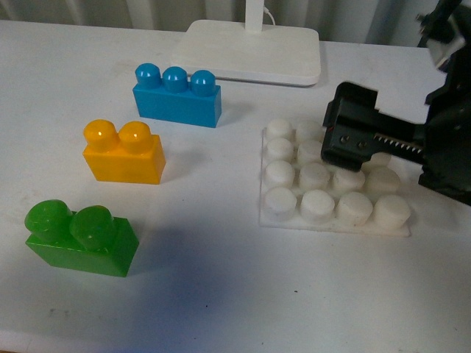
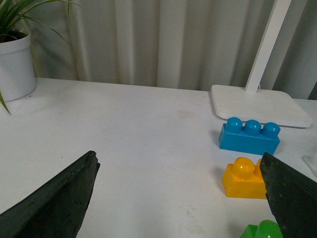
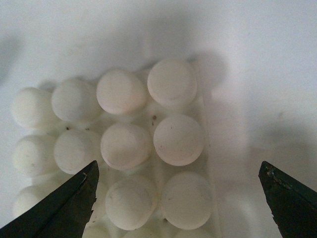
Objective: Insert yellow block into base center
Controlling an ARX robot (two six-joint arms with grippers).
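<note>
I've got the yellow block (image 1: pixel 124 154) on the table (image 1: pixel 221 294), well left of the base (image 1: pixel 316 207), btw the blue brick (image 1: pixel 176 99) and green brick (image 1: pixel 81 239). Both claws are spread wide and empty. The left gripper (image 2: pixel 173 208) faces the block. The right gripper (image 1: pixel 342 136) hangs over the base; touching or not, can't tell. The block looks light, rigid and smooth, prob. slippery. I'd pinch its flat side walls below the studs, underside kept free.

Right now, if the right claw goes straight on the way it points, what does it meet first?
Most likely the white studded base, directly ahead of the open right claw.
</note>
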